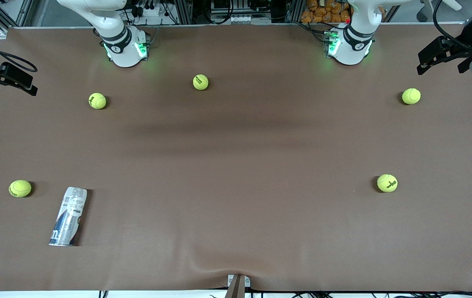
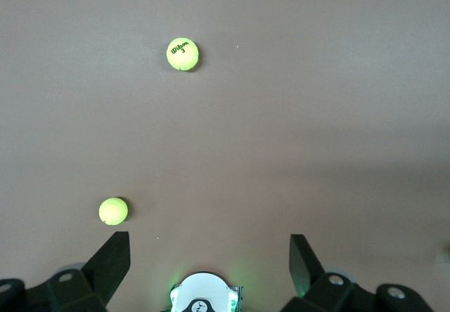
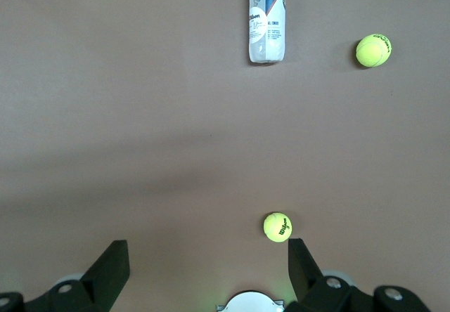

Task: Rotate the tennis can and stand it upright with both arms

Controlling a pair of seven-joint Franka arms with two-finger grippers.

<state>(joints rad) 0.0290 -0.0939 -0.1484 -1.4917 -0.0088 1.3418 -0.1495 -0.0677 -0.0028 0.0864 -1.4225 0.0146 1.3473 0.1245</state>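
- Right gripper [image 3: 204, 263]: fingers spread, empty, high over the table near its own base.
- Left gripper [image 2: 209, 259]: likewise spread, empty, waiting.
- Tennis can [image 1: 68, 217] lies flat at the right arm's end, near the front camera; long axis runs roughly 12-to-6 in the right wrist view.
- Right arm looks nearer.

Five balls lie on the table [image 1: 236, 165]: one [image 1: 200, 82] between the arm bases, one [image 1: 97, 101] near the right arm's base, one [image 1: 411, 96] toward the left arm's end, one [image 1: 387, 183] nearer the camera at that end, and one [image 1: 20, 188] beside the can. There is one can [image 1: 68, 217], lying on its side. Two arms stand at the table, each with one gripper: the left gripper [image 2: 209, 256] and the right gripper [image 3: 209, 259].
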